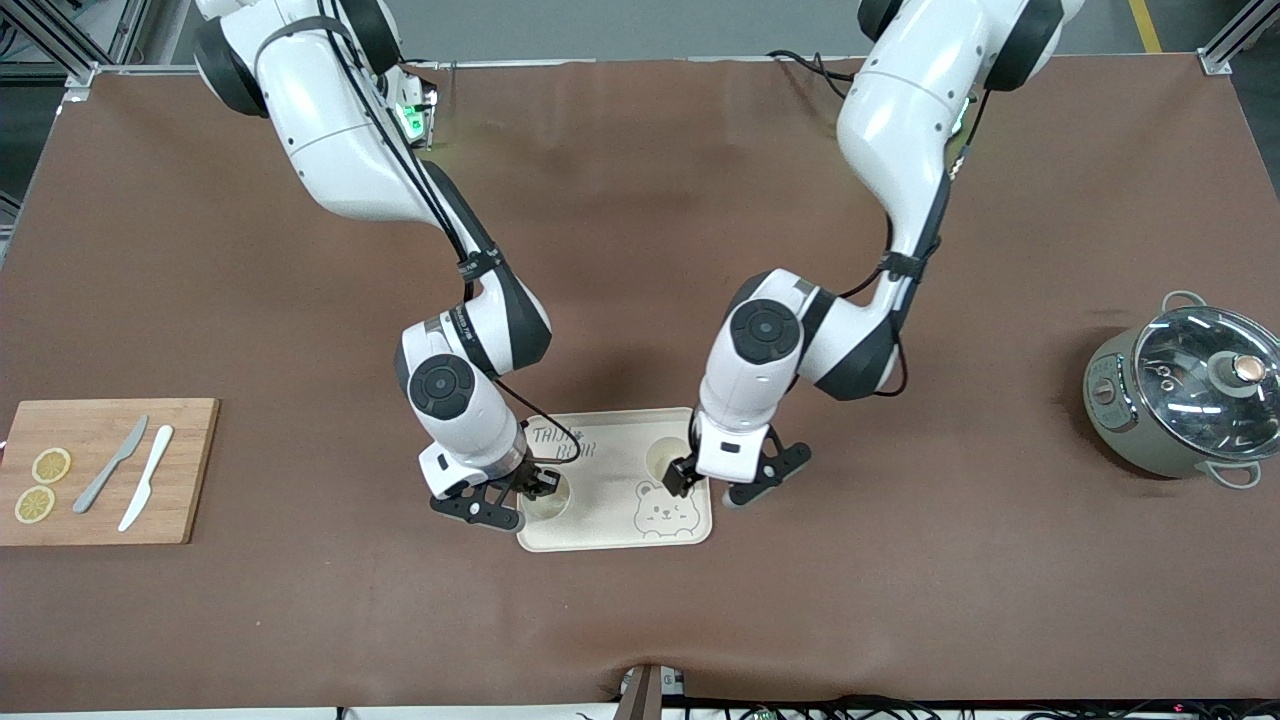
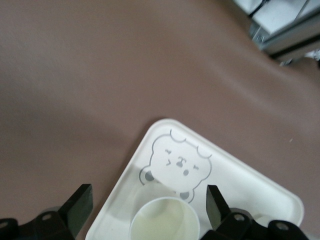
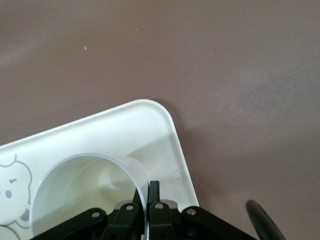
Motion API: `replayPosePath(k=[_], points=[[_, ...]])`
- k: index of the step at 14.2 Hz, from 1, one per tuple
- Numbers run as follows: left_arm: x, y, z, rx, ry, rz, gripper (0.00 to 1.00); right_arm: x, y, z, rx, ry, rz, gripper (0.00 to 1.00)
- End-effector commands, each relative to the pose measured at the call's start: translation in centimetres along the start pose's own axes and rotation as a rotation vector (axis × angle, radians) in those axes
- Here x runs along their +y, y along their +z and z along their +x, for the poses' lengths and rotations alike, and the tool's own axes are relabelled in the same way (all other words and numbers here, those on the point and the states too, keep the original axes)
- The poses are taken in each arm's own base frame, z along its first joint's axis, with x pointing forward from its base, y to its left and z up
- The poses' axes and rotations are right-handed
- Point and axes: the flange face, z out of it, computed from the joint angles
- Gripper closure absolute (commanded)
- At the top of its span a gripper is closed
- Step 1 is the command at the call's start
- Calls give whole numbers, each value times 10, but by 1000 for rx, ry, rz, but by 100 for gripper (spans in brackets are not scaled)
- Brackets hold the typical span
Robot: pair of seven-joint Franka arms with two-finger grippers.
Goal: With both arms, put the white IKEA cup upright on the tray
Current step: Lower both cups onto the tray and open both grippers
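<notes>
The cream tray (image 1: 610,480) with the bear drawing lies on the brown table. Two white cups stand upright on it. My right gripper (image 1: 535,487) is shut on the rim wall of the cup (image 1: 548,502) at the tray's corner toward the right arm's end. In the right wrist view the gripper (image 3: 148,192) pinches that cup's (image 3: 85,195) wall over the tray (image 3: 125,130). My left gripper (image 1: 712,487) is open over the tray's edge toward the left arm's end, beside the second cup (image 1: 663,455). In the left wrist view this cup (image 2: 165,222) shows between the gripper's (image 2: 147,202) spread fingers, on the tray (image 2: 250,185).
A wooden cutting board (image 1: 190,470) with two lemon slices (image 1: 50,465) and two knives (image 1: 145,477) lies toward the right arm's end. A grey pot (image 1: 1185,395) with a glass lid stands toward the left arm's end.
</notes>
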Motion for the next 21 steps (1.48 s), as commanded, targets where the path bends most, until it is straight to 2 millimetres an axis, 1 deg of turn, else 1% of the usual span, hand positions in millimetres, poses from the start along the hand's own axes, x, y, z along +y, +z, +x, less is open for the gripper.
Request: replayPosePath(k=[1, 3, 5, 6, 7, 8, 9, 11, 13, 14, 15, 17, 18, 19, 20, 21], points=[[-12, -38, 29, 4, -13, 19, 0, -1, 6, -6, 14, 1, 1, 100], [-21, -59, 49, -2, 29, 45, 0, -4, 12, -13, 12, -8, 1, 100], [-34, -80, 70, -11, 83, 73, 0, -6, 12, -14, 10, -10, 2, 100], [-43, -92, 82, -15, 107, 83, 0, -5, 12, -14, 11, -10, 1, 100], [-54, -101, 95, -26, 135, 103, 0, -5, 12, -14, 11, -10, 1, 98], [-61, -112, 101, -40, 177, 123, 0, -5, 12, -14, 10, -9, 1, 41], [-74, -125, 116, -54, 204, 143, 0, -4, 12, -12, 9, -6, 1, 0], [-92, -148, 133, -81, 274, 167, 0, 0, 3, -3, 15, -3, 6, 0], [-114, -169, 151, -91, 321, 177, 0, -1, -10, 0, 18, -3, 10, 0], [-128, -179, 158, -96, 352, 178, 0, 0, -10, -1, 2, -5, -5, 0], [-139, -186, 159, -102, 385, 180, 0, 0, -19, 1, -7, -7, -15, 0], [-163, -201, 170, -109, 430, 182, 0, 1, -59, 6, -36, -2, -33, 0], [-175, -208, 174, -112, 457, 180, 0, 1, -84, 7, -54, -1, -41, 0], [-187, -218, 183, -110, 477, 178, 0, 1, -109, 8, -63, -6, -44, 0], [-197, -226, 186, -115, 506, 177, 0, 2, -136, 10, -66, -14, -40, 0], [-210, -236, 193, -122, 526, 182, 0, 5, -158, 11, -74, -27, -42, 0]])
